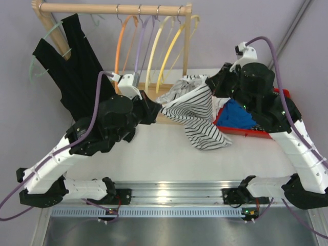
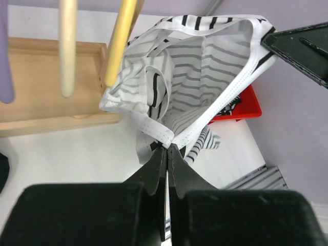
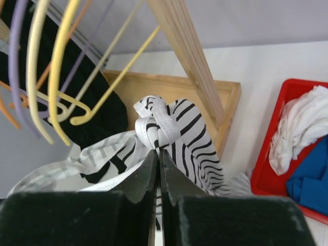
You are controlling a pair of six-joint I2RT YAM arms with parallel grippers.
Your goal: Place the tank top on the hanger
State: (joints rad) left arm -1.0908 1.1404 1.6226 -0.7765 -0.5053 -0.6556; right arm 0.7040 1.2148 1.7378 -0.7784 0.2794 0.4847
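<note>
Top ext: you look down from high behind the table's point(image 1: 154, 148) near edge, wide view.
L wrist: close-up, you face tank top point(image 2: 205, 66) from left.
R wrist: close-up, you face rack point(image 3: 179, 46).
Shared: all 3 catch tank top, red bin point(image 1: 241, 130).

Black-jointed white arms point(image 1: 48, 164) trail purple cables point(image 1: 277, 56).

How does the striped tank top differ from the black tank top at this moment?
The striped tank top is white with thin black stripes; the black tank top is plain black. The black tank top hangs on a pale green hanger at the rail; the striped tank top is on no hanger, stretched between the shut left gripper and right gripper. Both are sleeveless.
</note>
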